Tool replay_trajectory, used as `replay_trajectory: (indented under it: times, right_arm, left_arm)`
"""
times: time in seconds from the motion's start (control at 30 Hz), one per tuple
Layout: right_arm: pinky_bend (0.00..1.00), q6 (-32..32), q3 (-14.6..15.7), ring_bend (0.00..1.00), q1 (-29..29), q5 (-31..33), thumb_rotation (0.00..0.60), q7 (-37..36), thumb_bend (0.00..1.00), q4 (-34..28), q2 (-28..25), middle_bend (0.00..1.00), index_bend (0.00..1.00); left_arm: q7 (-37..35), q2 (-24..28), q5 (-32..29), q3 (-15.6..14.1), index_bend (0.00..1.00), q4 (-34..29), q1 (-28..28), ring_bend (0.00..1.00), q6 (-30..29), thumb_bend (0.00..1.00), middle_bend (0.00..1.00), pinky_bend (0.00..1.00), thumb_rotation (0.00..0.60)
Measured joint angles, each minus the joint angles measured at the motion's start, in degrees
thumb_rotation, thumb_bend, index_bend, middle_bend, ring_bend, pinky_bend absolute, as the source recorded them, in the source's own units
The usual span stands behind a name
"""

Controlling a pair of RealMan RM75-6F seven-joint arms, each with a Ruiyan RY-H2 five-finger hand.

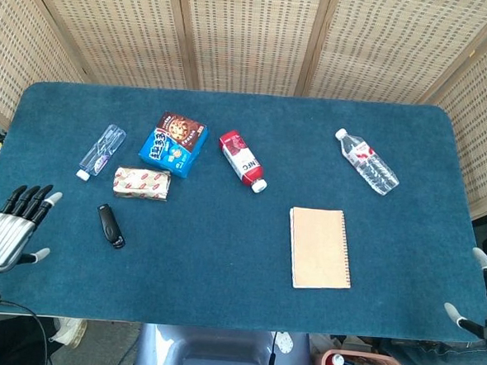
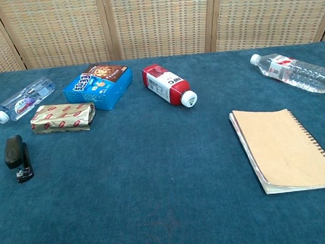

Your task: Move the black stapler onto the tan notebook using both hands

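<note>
My left robot hand (image 1: 9, 228) hangs at the counter's (image 1: 219, 305) near left corner, fingers spread, holding nothing. My right robot hand (image 1: 478, 289) is just off the near right corner, mostly cut by the frame edge; the 2 fingers I can see are apart and hold nothing. The stapler (image 1: 110, 225) lies flat on the counter, near the left hand but apart from it. Behind it sit a foil packet (image 1: 142, 183), a blue box (image 1: 174, 143) and a small bottle (image 1: 101, 151). The notebook (image 1: 320, 247) lies closed, well apart to the right. A red bottle (image 1: 242, 160) lies mid-counter, a clear bottle (image 1: 367, 162) far right.
</note>
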State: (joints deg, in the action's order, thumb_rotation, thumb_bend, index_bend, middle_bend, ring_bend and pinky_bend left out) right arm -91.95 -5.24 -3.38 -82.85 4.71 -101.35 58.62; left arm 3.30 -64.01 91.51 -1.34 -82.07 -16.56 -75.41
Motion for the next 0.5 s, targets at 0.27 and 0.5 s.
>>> replay_trajectory:
  times: [0.27,0.5]
  right_arm:
    - [0.00,0.72,-1.89,0.00,0.53,4.94,0.600,2.90,0.00,-0.03,0.92,0.00,0.00]
    - [0.00,1.55,-3.05,0.00,0.78,7.84,0.600,2.83,0.00,0.24,0.94,0.00,0.00]
  left_arm:
    - [-13.48,-4.97,13.73,-3.53,0.02,19.74,-8.42,0.00,1.56,0.18,0.00,0.08,0.600]
    - [-23.82,-15.02,22.77,-7.94,0.05,47.25,-14.52,0.00,-0.97,0.20,0.01,0.08,0.600]
